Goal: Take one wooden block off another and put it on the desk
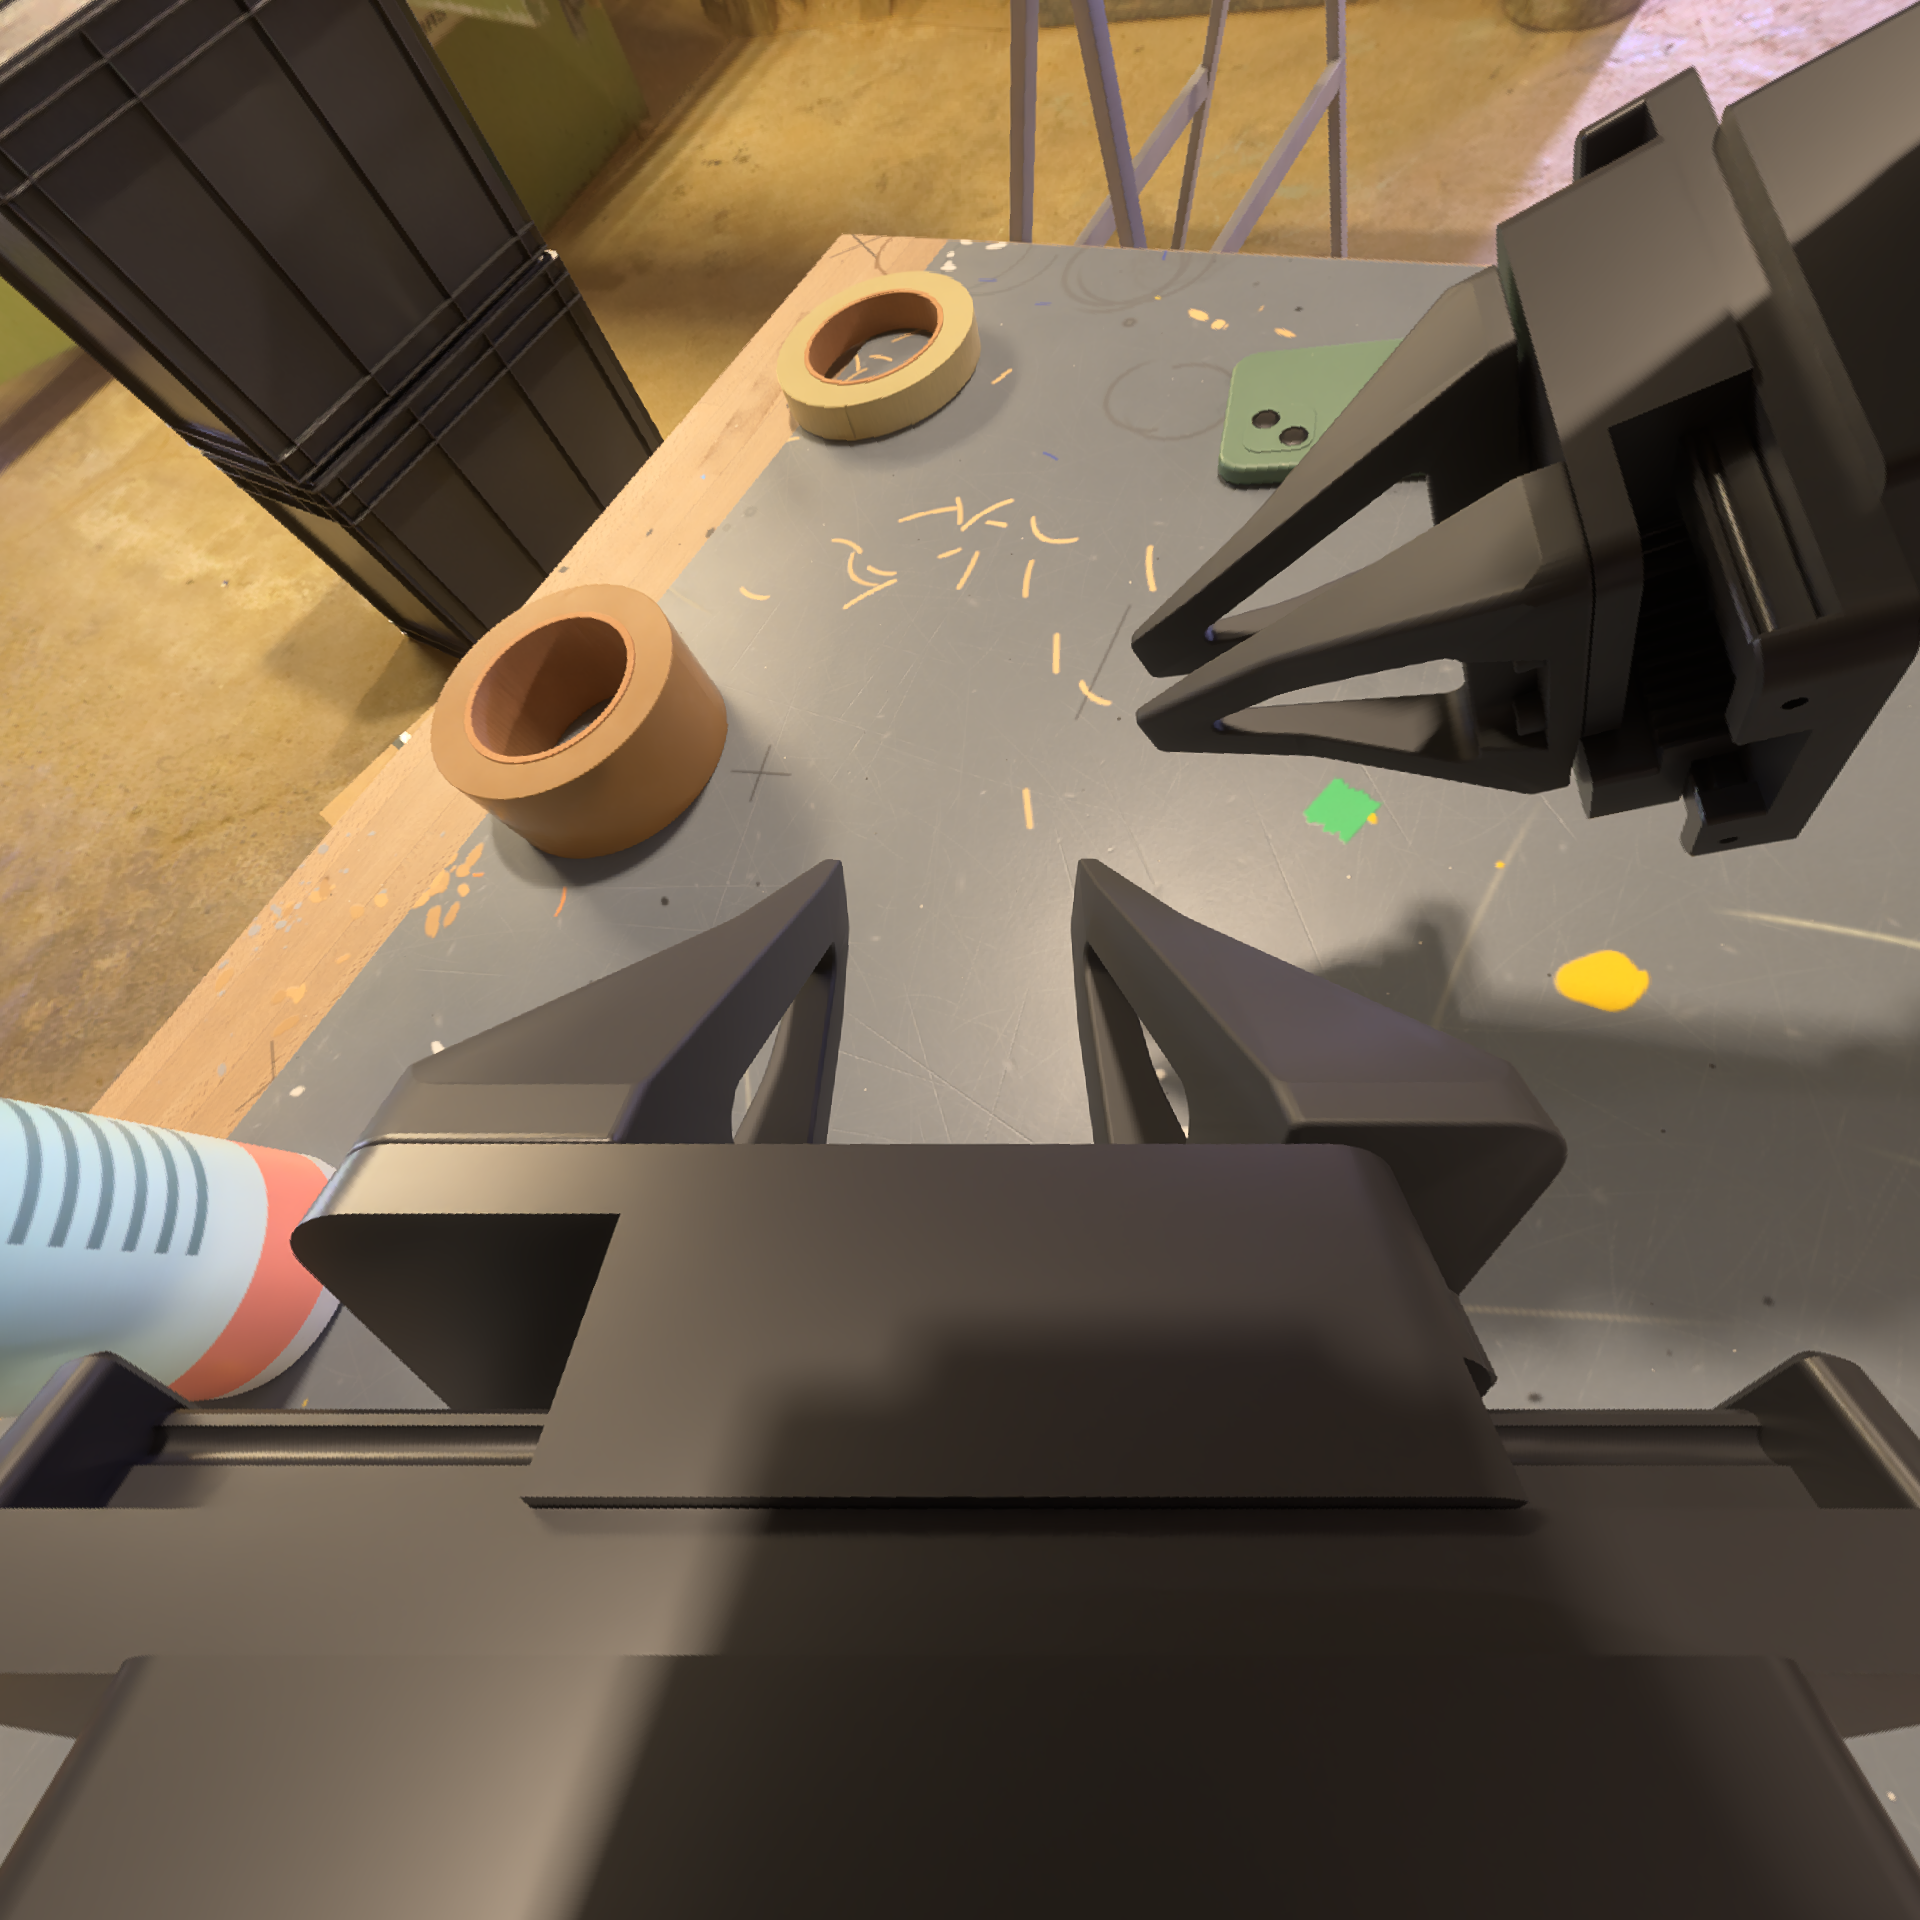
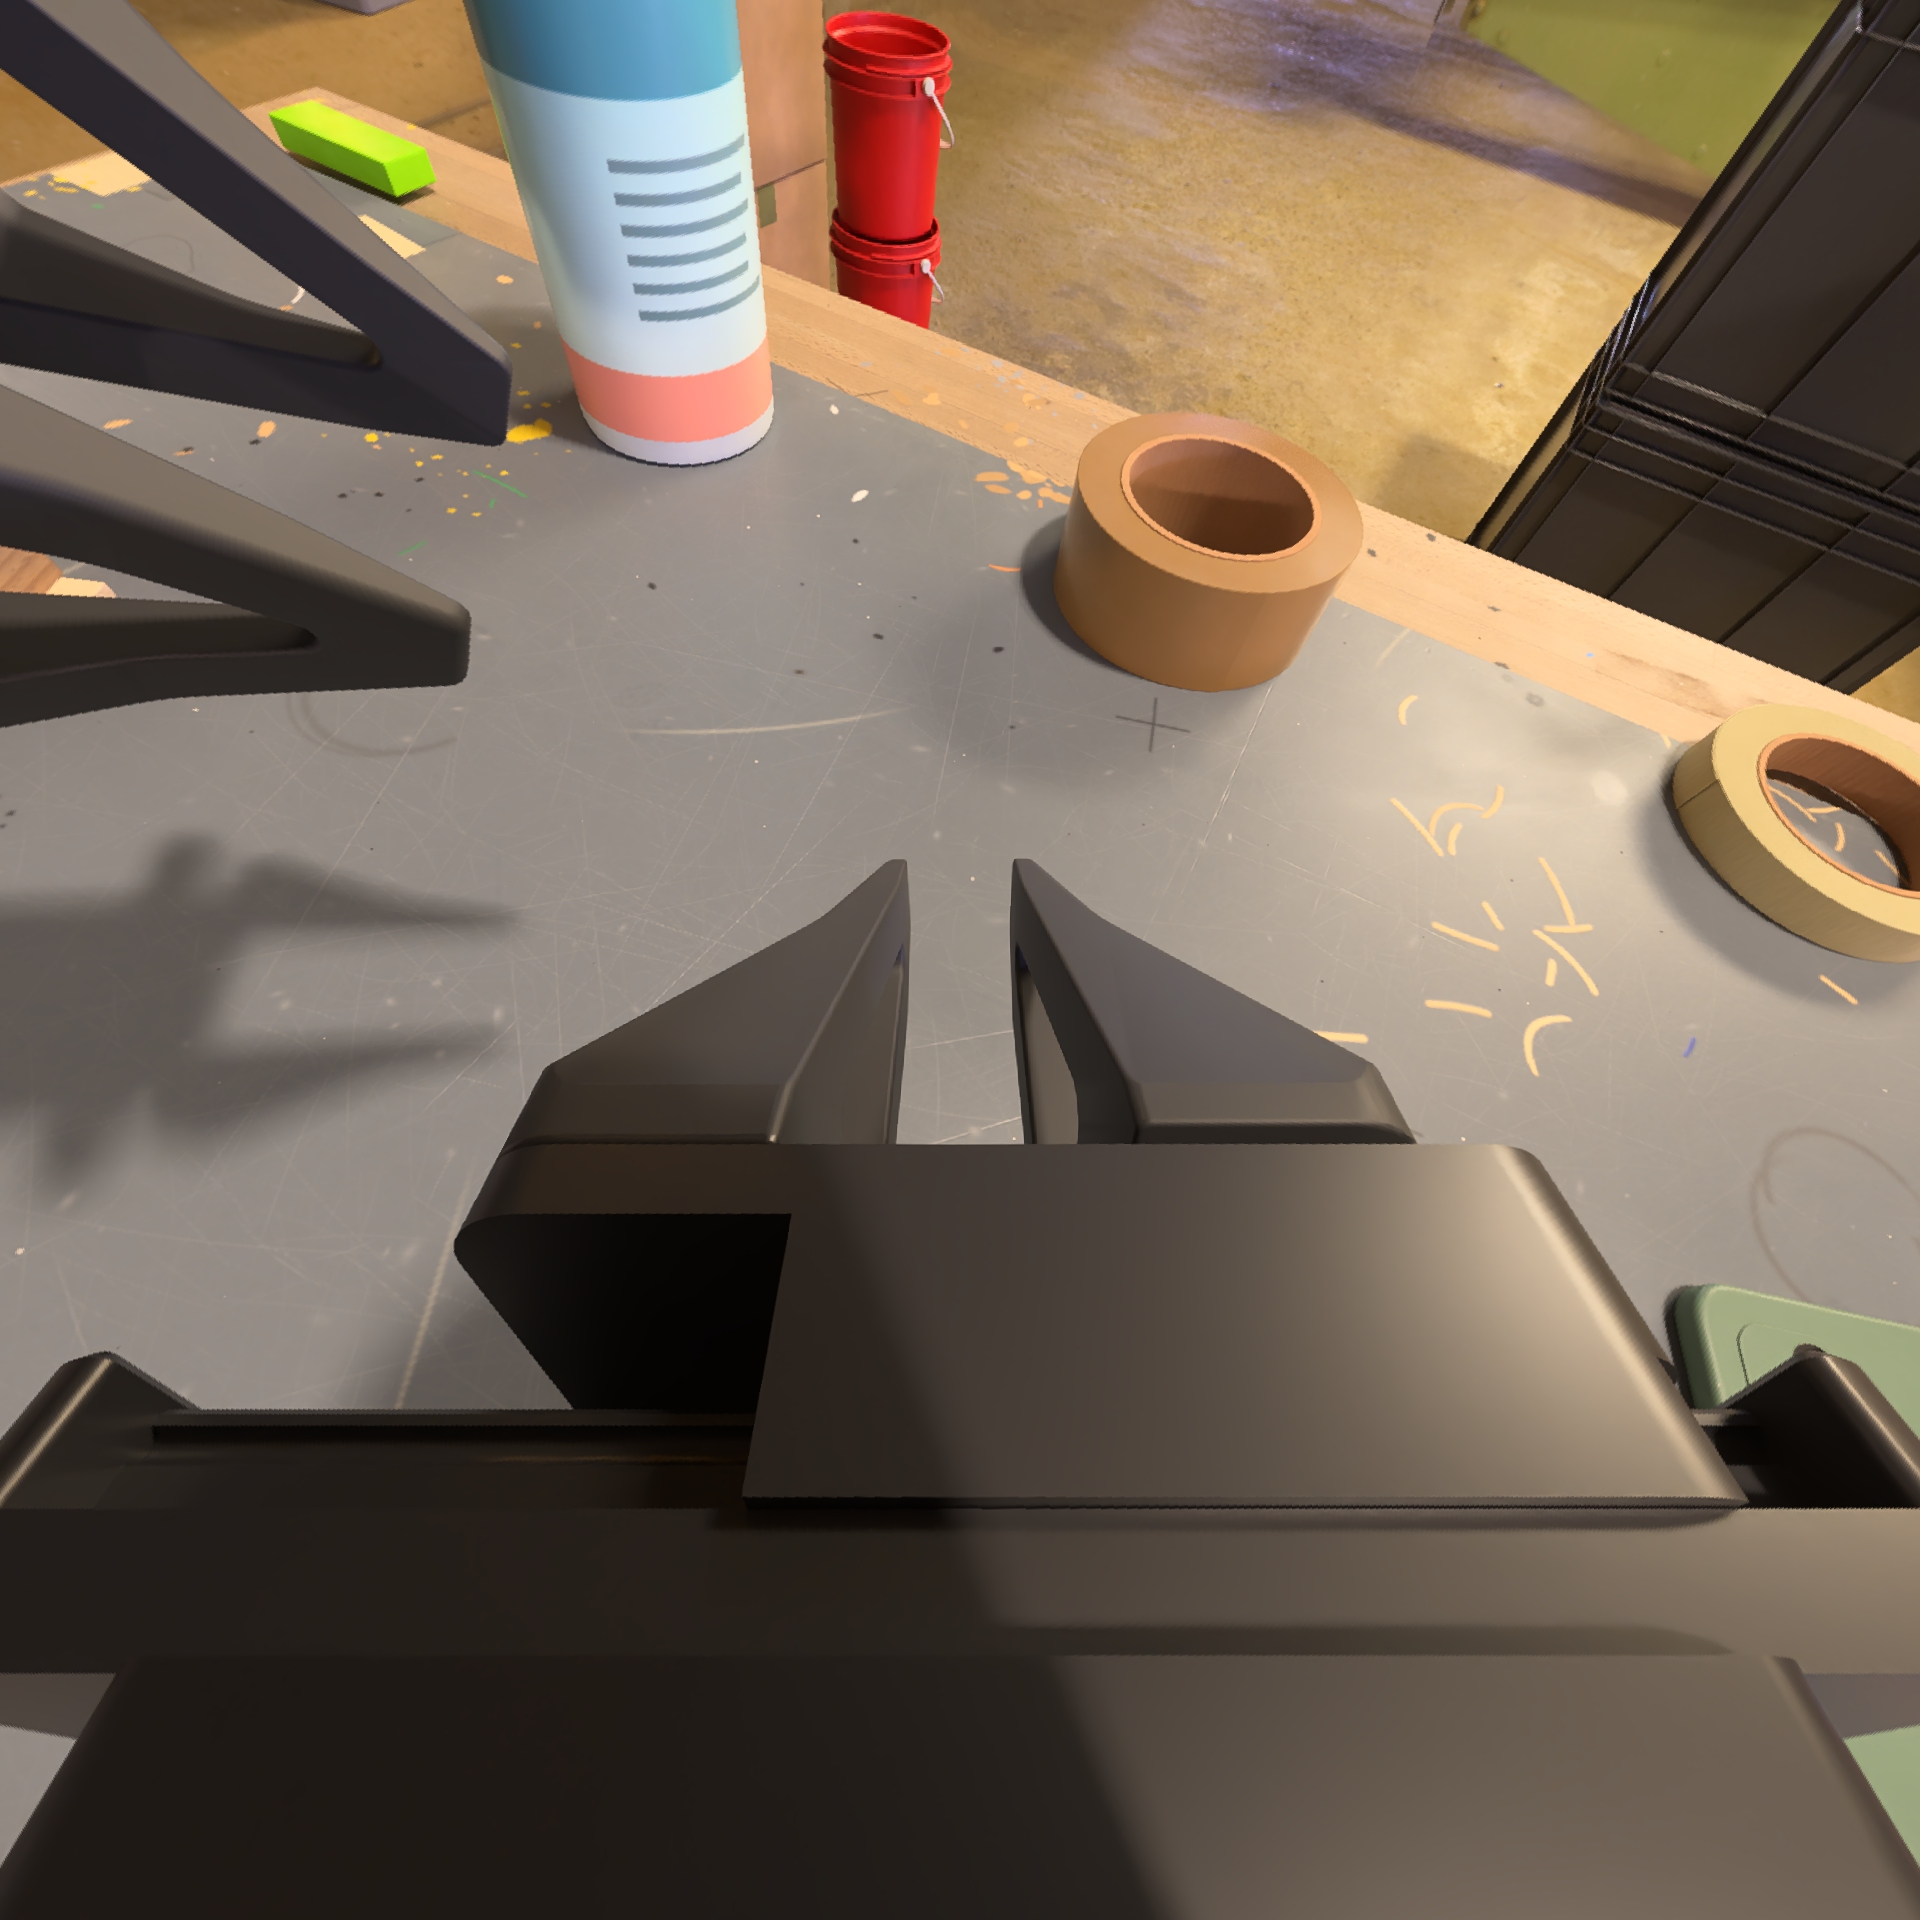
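No wooden block shows in full. A small sliver of brown and pale wood [image 2: 47, 577] sits at the left edge of the right wrist view, behind the left gripper's fingers; I cannot tell what it is. My left gripper [image 1: 958, 883] is open and empty above the grey desk mat [image 1: 935, 727]. It also shows in the right wrist view [image 2: 462, 520]. My right gripper [image 2: 961, 873] is empty, its jaws parted by a narrow gap. In the left wrist view it [image 1: 1143, 681] hovers at the upper right, pointing left.
A brown tape roll [image 1: 577, 717] and a beige tape roll [image 1: 878, 353] lie near the desk's wooden edge. A pale blue can with a pink band [image 2: 665, 260] stands close by. There is also a green phone [image 1: 1288, 416], a lime bar [image 2: 353, 145], black crates [image 1: 291, 260] and red buckets [image 2: 888, 156] on the floor.
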Tool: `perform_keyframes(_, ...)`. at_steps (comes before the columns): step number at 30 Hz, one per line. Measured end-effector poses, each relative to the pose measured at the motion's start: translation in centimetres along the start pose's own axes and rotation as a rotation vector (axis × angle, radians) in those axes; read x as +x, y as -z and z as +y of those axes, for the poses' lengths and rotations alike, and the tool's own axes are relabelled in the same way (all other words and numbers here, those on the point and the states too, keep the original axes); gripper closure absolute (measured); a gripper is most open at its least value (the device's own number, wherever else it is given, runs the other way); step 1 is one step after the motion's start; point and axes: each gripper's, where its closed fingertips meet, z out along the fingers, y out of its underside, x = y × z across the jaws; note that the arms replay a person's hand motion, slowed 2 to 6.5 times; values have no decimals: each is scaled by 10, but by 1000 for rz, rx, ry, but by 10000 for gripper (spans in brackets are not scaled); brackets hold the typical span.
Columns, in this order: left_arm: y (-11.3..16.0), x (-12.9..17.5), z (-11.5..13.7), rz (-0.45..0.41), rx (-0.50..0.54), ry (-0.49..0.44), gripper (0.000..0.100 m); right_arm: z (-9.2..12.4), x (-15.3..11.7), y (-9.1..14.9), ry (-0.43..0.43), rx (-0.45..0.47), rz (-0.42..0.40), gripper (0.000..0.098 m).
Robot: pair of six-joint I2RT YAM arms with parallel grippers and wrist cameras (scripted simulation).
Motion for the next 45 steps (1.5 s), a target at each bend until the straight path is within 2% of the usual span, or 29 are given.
perform_keyframes(6,5,-3,-4,49,-14,15,634,5,2,4,6,-11,-7,791)
perform_keyframes(11,20,-25,-16,57,2,6,623,6,9,11,4,-12,3,784)
perform_keyframes(16,36,-55,-20,59,-28,-55,549,10,17,15,-8,-16,9,784)
perform_keyframes(20,53,-87,-15,40,-89,-57,460,14,20,16,-14,-25,6,783)
perform_keyframes(25,75,-120,-4,47,-148,-62,370,19,19,16,-17,-37,-8,784)
perform_keyframes(31,98,-149,16,-5,-189,-84,355,25,16,13,-22,-54,-29,786)
perform_keyframes(38,112,-165,47,-14,-292,-107,349,25,14,11,-18,-60,-47,788)
perform_keyframes(45,121,-163,88,44,-426,-168,339,27,10,10,-4,-71,-60,792)
